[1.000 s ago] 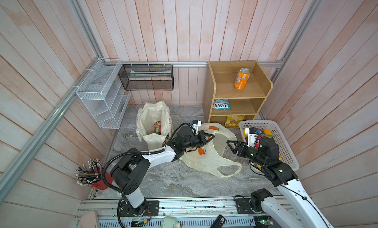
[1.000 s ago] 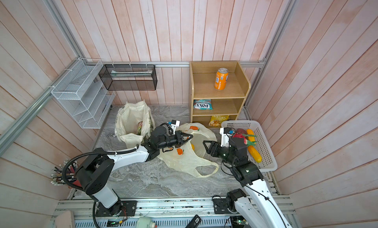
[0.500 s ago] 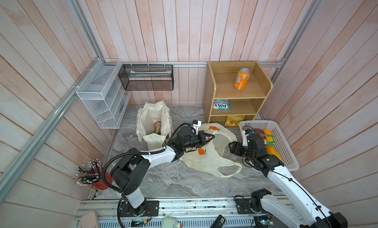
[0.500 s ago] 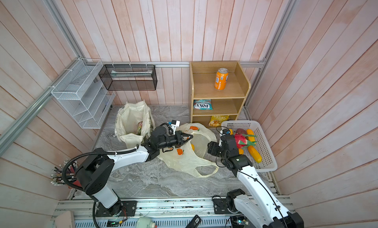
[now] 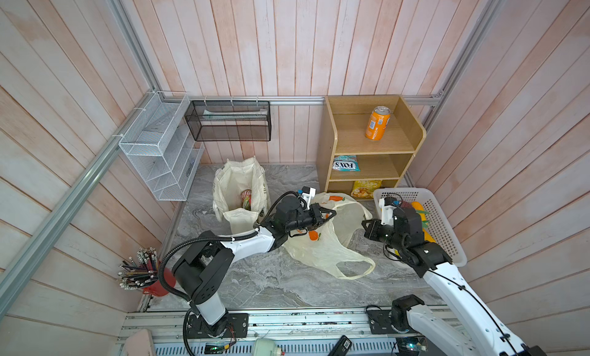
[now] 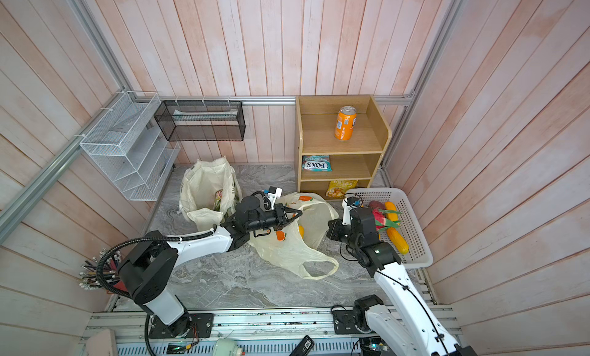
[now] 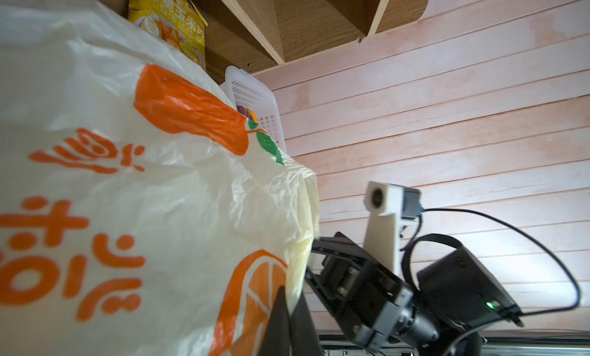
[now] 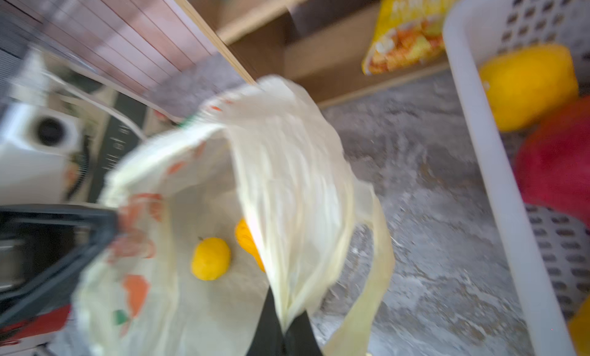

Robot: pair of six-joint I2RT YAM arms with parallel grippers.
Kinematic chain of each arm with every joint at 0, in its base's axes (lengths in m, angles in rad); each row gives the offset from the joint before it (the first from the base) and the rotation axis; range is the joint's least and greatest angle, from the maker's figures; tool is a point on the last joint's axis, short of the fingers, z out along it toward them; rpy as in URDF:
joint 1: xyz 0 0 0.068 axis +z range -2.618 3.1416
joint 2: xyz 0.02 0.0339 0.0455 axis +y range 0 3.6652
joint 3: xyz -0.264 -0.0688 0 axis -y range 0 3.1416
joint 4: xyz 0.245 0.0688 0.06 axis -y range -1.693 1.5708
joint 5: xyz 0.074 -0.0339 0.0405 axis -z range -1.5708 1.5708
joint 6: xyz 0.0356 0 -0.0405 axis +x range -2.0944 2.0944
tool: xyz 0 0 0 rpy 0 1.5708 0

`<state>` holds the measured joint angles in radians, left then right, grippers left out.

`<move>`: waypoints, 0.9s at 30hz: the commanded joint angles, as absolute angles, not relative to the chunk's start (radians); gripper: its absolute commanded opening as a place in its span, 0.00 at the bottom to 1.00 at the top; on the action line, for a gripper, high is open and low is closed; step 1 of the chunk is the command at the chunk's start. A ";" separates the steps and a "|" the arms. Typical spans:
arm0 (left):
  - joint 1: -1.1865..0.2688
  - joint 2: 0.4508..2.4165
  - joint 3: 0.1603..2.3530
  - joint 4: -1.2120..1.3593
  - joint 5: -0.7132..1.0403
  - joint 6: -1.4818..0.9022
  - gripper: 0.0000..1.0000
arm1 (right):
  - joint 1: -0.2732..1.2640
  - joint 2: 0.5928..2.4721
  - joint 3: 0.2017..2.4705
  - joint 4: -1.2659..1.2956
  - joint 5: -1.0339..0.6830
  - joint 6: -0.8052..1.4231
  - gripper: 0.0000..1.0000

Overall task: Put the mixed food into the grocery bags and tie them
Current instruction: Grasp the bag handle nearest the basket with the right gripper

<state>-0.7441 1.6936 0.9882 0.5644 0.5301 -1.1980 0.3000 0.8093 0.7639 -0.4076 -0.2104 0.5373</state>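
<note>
The cream plastic grocery bag (image 5: 322,249) printed with orange fruits lies open in the middle of the marble floor. My left gripper (image 5: 332,214) is shut on its left rim, with the film pinched between the fingers (image 7: 281,309). My right gripper (image 5: 364,225) is shut on the opposite rim (image 8: 287,293). Inside the bag lie a yellow toy fruit (image 8: 210,258) and an orange one (image 8: 247,242). The canvas tote (image 5: 236,185) stands at the back left with a red packet or can (image 5: 246,198) in it.
A white basket (image 6: 421,258) at the right holds a red fruit (image 6: 380,218) and yellow ones (image 6: 396,239). The wooden shelf (image 5: 325,166) carries an orange can (image 5: 377,123), a teal packet (image 5: 345,163) and a yellow snack bag (image 5: 364,188). A red pencil cup (image 5: 159,279) stands front left.
My right gripper, open beside the bag's right rim a moment ago, has closed on that rim. The left gripper has kept its hold and its place.
</note>
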 commanded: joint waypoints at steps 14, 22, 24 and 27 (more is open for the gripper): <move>-0.642 1.701 1.177 0.378 0.575 -1.052 0.37 | 0.300 0.715 0.794 -0.370 -0.353 0.723 0.00; -0.680 1.530 1.140 0.226 0.504 -0.907 0.46 | 0.301 0.722 0.779 -0.339 -0.337 0.743 0.00; -0.728 1.486 1.124 0.150 0.458 -0.847 0.46 | 0.300 0.728 0.776 -0.339 -0.318 0.737 0.00; -0.830 1.447 1.108 0.034 0.376 -0.756 0.49 | 0.299 0.742 0.775 -0.332 -0.294 0.722 0.00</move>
<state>-0.7586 1.4750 1.1347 0.1761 0.4553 -0.8822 0.3004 0.7326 0.7807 -0.3553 -0.3264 0.7326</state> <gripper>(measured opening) 0.489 0.047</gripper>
